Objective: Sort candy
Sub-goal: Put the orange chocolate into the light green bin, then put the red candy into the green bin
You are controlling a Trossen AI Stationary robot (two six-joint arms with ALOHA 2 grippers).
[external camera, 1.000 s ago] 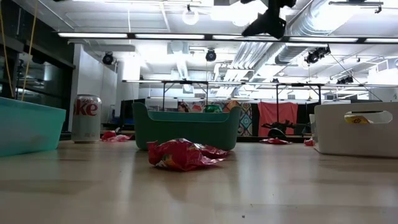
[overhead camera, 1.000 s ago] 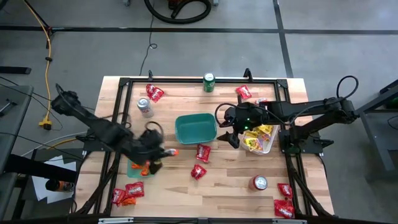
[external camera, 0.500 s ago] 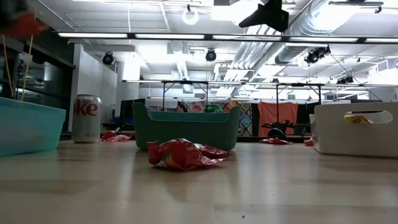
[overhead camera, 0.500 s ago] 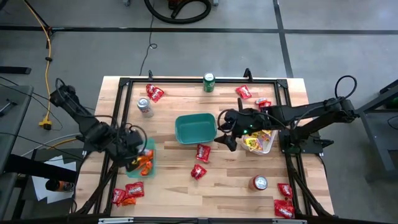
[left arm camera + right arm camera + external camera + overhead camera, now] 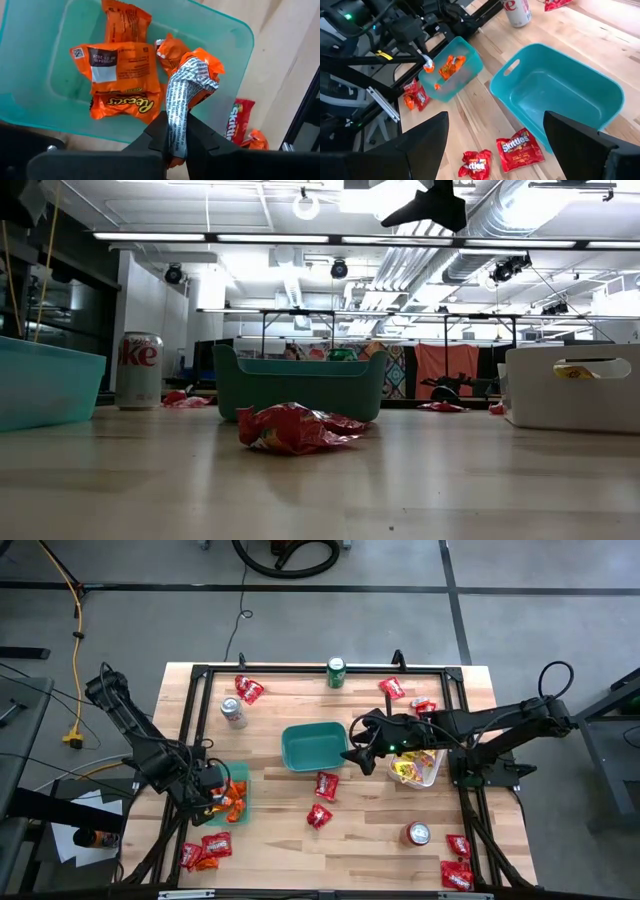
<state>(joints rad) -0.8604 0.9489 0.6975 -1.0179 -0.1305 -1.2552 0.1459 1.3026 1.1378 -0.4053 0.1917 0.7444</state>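
Note:
My left gripper point(image 5: 215, 798) hangs over a small pale-teal bin point(image 5: 240, 778) at the table's near left and is shut on an orange candy packet point(image 5: 192, 75), crumpled with its silver inside showing. More orange packets point(image 5: 122, 75) lie on the floor of that bin point(image 5: 235, 30). My right gripper point(image 5: 358, 752) hovers open and holds nothing, between the larger teal bin point(image 5: 314, 745) and the white bin point(image 5: 428, 778) of yellow candy. Red packets point(image 5: 326, 785) lie on the wood below it. My left gripper pinches the orange packet by its twisted, silver-sided end point(image 5: 176, 117) between its two fingers. The fingers point steeply down from above. The rest of the packet sticks out past the fingertips over the bin's inside; whether it touches the packets below I cannot tell.
A green can point(image 5: 336, 672) stands at the far edge, a silver can point(image 5: 232, 712) at far left, and a red-silver can point(image 5: 415, 833) at near right. Red packets lie at far left point(image 5: 248, 690), far right point(image 5: 392, 688), near left point(image 5: 205, 850) and near right point(image 5: 457, 865).
My left gripper has carried the orange packet from near the table's middle toward the left edge and down over the small teal bin, tipping to point more steeply down. My right gripper has rolled a little in place and stays open.

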